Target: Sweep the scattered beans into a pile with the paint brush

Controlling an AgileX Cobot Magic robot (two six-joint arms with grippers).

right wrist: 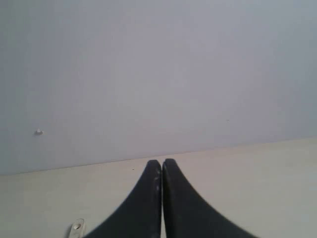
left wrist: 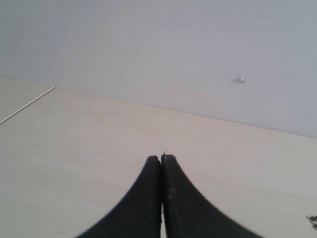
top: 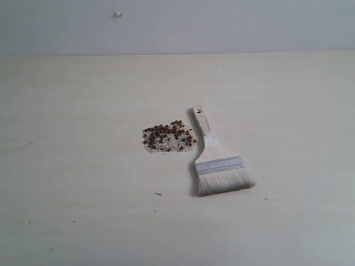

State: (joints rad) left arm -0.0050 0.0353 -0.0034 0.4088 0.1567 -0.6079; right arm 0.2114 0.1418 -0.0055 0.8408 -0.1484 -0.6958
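On the pale wooden table, close to its middle, the beans lie gathered in one small, tight heap, reddish-brown and mixed with fine white grains that spread a little toward the near and left side of the heap. Just to the right of them the paint brush lies flat on the table, held by nothing. Its wooden handle points to the far side and leans slightly left, so that the end with the hole sits just beside the right edge of the heap; whether it touches any bean cannot be told. The silver ferrule and the pale bristles lie nearer and farther right, well clear of the beans. A small dark speck lies on the table nearer than the heap. Behind the table stands a plain grey wall with a small white knob on it. The left gripper has its two black fingers pressed together with nothing between them, above bare tabletop. The right gripper is likewise closed on nothing, and the handle's end shows at the edge of its wrist view.
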